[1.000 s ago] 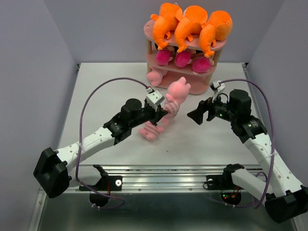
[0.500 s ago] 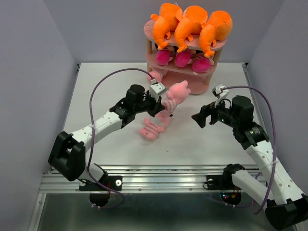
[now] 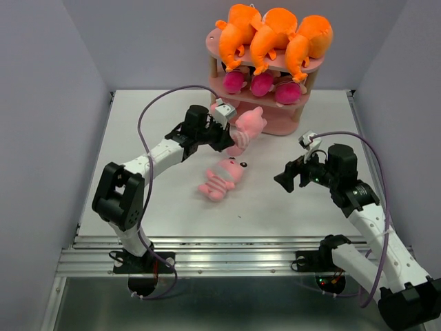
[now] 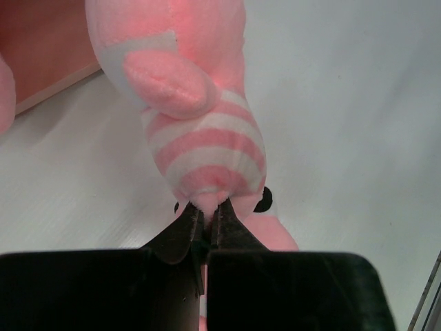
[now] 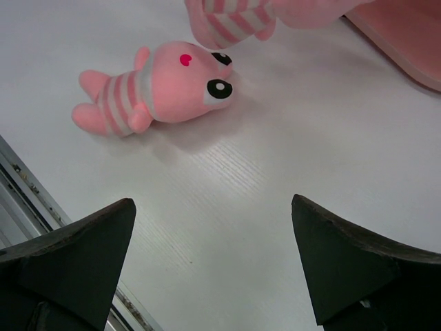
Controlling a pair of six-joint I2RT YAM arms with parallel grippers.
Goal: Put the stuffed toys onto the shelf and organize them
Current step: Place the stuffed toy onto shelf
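The left gripper [image 4: 207, 222] is pinched narrow on one end of a striped pig [image 4: 200, 131]. The pig sticks out just ahead of it, close to the shelf's [image 3: 279, 125] lowest tier. A second pig [image 5: 162, 86] lies on the table [image 3: 179, 214], below that gripper and ahead-left of the right gripper [image 5: 212, 205], whose jaws stand wide and hold nothing. Monsters [image 3: 274, 34] fill the top tier and dolls [image 3: 262, 84] the middle.

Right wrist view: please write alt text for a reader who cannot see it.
A pink striped pig lies on the white table, ahead of the open right gripper. A second pig is cut off at the top edge.
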